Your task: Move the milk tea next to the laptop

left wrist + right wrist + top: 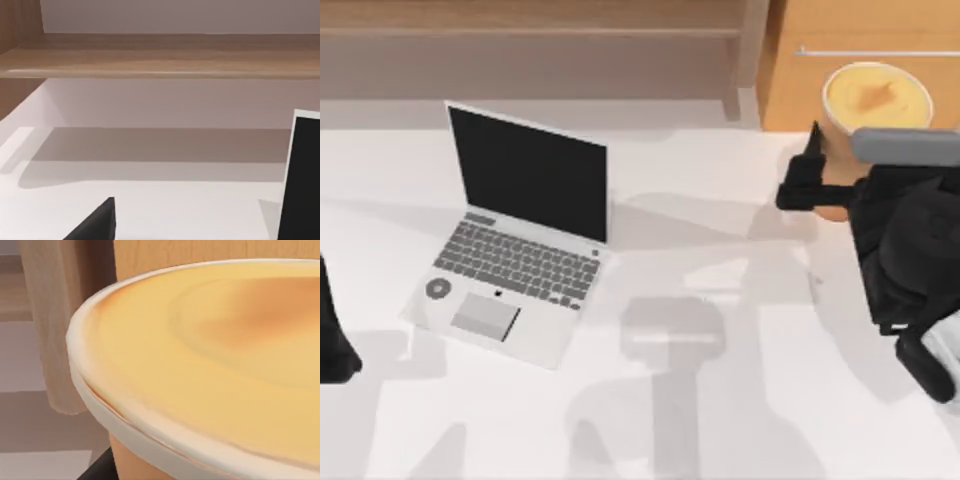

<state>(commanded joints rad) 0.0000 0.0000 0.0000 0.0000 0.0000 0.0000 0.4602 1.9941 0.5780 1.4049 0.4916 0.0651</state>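
The right gripper (pixel 820 185) is reaching the milk tea (pixel 876 97), finger grip unclear, risking tipping it far from the laptop (pixel 515 235).

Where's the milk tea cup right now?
In the top view the milk tea sits at the table's far right, by the wooden cabinet, with the right gripper at its side, well away from the laptop on the left.

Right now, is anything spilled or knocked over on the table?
No, nothing stands out. The milk tea stands upright at the table's right, with the right gripper around it. The laptop sits open on the left side.
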